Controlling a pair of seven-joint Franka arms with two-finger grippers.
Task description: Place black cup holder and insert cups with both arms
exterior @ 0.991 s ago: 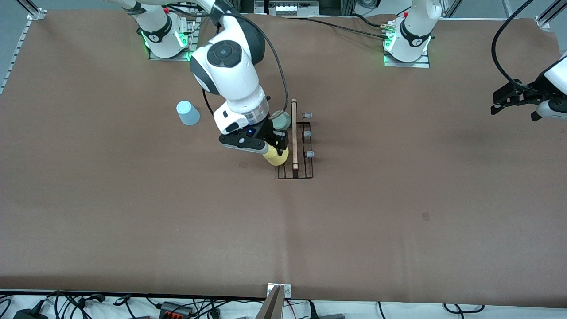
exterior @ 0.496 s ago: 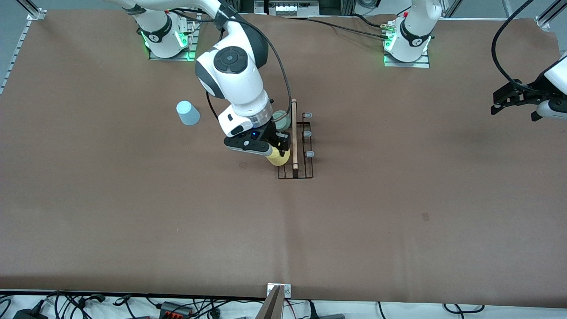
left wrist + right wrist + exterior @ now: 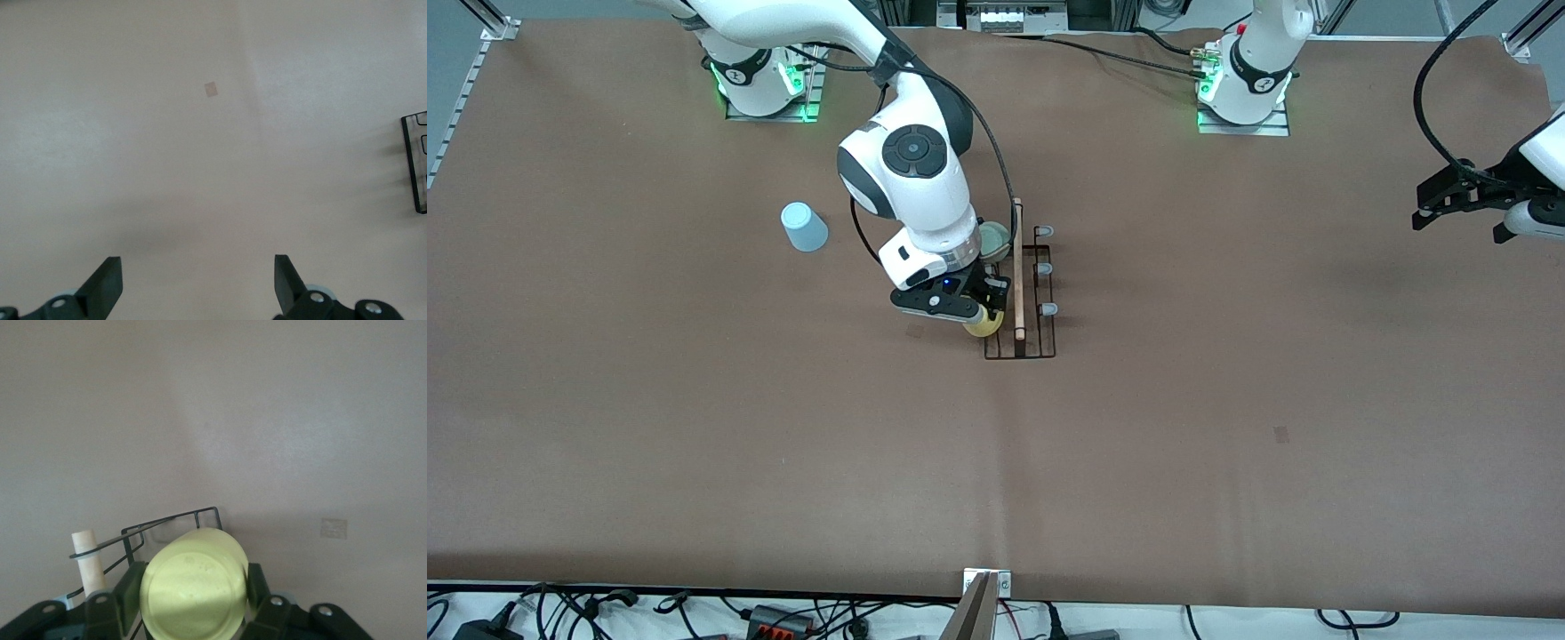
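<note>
Front view is showing the right gripper clamping the small yellow plastic cup just beside the black wire cup holder, on its right-arm side (left gripper waiting spread, well apart).

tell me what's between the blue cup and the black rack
In the front view, the right pincer gripping the yellow cup sits between the blue cup and the black rack.

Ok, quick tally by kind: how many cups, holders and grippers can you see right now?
Cups: 3 - light blue cup, pale green cup, yellow cup
Black cup holder: 1
Grippers: 2 - right gripper on the yellow cup, left gripper waiting open
Total: 6
</note>
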